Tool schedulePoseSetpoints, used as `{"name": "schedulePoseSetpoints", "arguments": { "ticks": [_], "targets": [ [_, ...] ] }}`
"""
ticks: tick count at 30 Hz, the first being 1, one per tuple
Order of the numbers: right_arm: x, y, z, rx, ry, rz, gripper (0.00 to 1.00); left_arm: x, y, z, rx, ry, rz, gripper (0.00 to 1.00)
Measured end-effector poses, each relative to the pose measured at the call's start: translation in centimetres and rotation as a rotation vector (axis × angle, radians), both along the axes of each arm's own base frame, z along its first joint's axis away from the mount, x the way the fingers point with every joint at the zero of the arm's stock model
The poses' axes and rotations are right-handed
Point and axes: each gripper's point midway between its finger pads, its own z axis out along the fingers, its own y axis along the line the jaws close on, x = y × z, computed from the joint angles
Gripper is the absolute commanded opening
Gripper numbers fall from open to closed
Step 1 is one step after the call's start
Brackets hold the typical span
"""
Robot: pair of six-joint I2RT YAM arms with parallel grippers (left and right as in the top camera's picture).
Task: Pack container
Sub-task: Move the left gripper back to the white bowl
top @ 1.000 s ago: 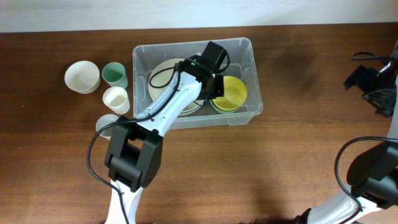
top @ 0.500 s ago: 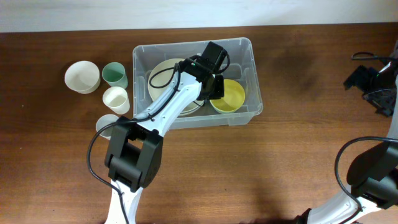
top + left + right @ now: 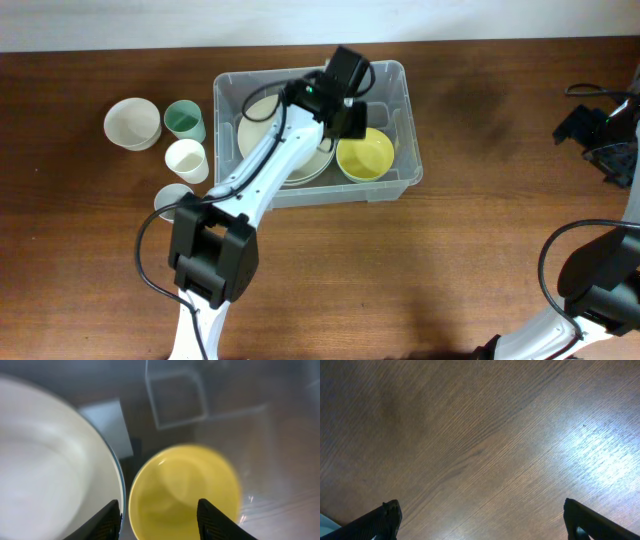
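Observation:
The container (image 3: 408, 100), a clear plastic tub, stands at the table's middle back. In it lie cream plates (image 3: 258, 130) on the left and a yellow bowl (image 3: 366, 157) on the right, upright on the base. My left gripper (image 3: 349, 120) hovers over the tub. In the left wrist view its jaws (image 3: 160, 515) stand open above the yellow bowl (image 3: 185, 490), holding nothing, with the white plate (image 3: 50, 460) beside it and a white label (image 3: 107, 425) on the base. My right gripper (image 3: 480, 520) is wide open over bare wood, at the far right edge (image 3: 605, 135).
Left of the tub stand a cream bowl (image 3: 133, 123), a green cup (image 3: 184, 120), a cream cup (image 3: 186, 159) and a greyish cup (image 3: 170, 200) partly under my left arm.
My left jaws have opened and let go of the yellow bowl, which now sits level in the tub. The gripper has risen and drawn back a little. The right arm is unmoved.

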Motion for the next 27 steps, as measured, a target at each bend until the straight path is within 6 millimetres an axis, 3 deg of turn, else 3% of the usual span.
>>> {"name": "schedulePoseSetpoints", "arguments": {
  "ticks": [3, 4, 6, 12, 16, 19, 27],
  "targets": [
    [0.0, 0.0, 0.0, 0.000, 0.000, 0.000, 0.99, 1.0, 0.7, 3.1, 0.014, -0.057, 0.015, 0.57],
    [0.0, 0.0, 0.0, 0.000, 0.000, 0.000, 0.99, 1.3, 1.2, 4.1, 0.020, -0.074, 0.028, 0.63],
    [0.0, 0.0, 0.0, 0.000, 0.000, -0.001, 0.99, 2.2, 2.9, 5.9, 0.045, -0.108, 0.065, 0.66],
    [0.0, 0.0, 0.0, 0.000, 0.000, 0.000, 0.99, 4.0, 11.4, 9.4, 0.155, -0.138, 0.237, 0.67],
    [0.0, 0.0, 0.0, 0.000, 0.000, 0.000, 0.99, 4.0, 18.2, 9.2, 0.224, -0.077, 0.355, 0.68],
    [0.0, 0.0, 0.0, 0.000, 0.000, 0.000, 0.99, 3.4, 23.1, 8.6, 0.258, -0.012, 0.452, 0.99],
    [0.0, 0.0, 0.0, 0.000, 0.000, 0.000, 0.98, 3.0, 34.3, 8.3, 0.224, 0.046, 0.706, 0.99]
  ]
}}
